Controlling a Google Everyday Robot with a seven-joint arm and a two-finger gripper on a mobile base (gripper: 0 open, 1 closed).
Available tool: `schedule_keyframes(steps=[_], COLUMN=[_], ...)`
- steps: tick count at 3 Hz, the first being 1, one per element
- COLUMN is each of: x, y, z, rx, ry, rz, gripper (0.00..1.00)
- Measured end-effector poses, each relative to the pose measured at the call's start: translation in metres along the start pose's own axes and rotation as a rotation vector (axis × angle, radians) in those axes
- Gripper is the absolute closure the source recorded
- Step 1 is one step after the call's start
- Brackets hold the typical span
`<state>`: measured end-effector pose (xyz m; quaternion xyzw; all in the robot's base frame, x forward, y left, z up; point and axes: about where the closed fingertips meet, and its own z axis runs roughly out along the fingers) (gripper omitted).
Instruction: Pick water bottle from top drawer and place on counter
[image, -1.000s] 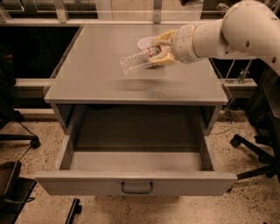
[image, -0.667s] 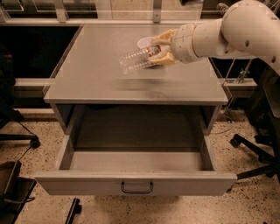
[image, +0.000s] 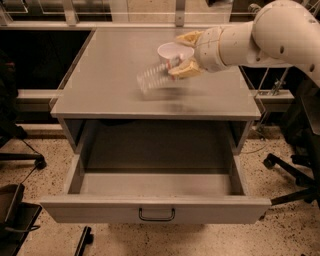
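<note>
Camera view shows the water bottle (image: 155, 77) out of the top drawer (image: 75, 212) and over the counter (image: 100, 85). It is tipped onto its side just on the drawer side of the white bowl (image: 175, 50). The bottle's long axis runs slantwise. One end is close beside the bowl and the other points away from it, toward the counter's front edge and the side opposite the arm (image: 250, 37). Its outline is smeared, so I cannot tell whether it rests on the counter or hangs just above it.

The gripper (image: 179, 56) sits at the bowl, reaching in from the arm's side. Its two yellowish fingers (image: 186, 70) are spread apart, one beyond the bowl and one on the bowl's drawer side, and the bowl's rim shows in the gap between them. The bottle's near end is still in that gap. Most of it lies outward from the finger nearer the drawer, and its near end reaches past that finger's tip. I cannot tell whether the two touch.

The coming move turns on this relation: the bottle's near end is still between the opening fingers, and its length points away from the bowl. If it is already down, my judgement is that the gripper only has to lift clear without nudging the near end, since a ribbed round bottle on its side could roll toward the front edge. The drawer below the bowl stands pulled out, and nothing shows inside it.
</note>
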<state>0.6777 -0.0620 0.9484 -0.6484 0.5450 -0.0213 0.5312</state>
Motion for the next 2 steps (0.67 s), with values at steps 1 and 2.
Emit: schedule_keyframes(steps=[1, 2], x=[0.0, 0.0], y=[0.0, 0.0], z=[0.0, 0.0], rx=[0.0, 0.0], ry=[0.0, 0.0], rz=[0.0, 0.0], gripper=[0.0, 0.0])
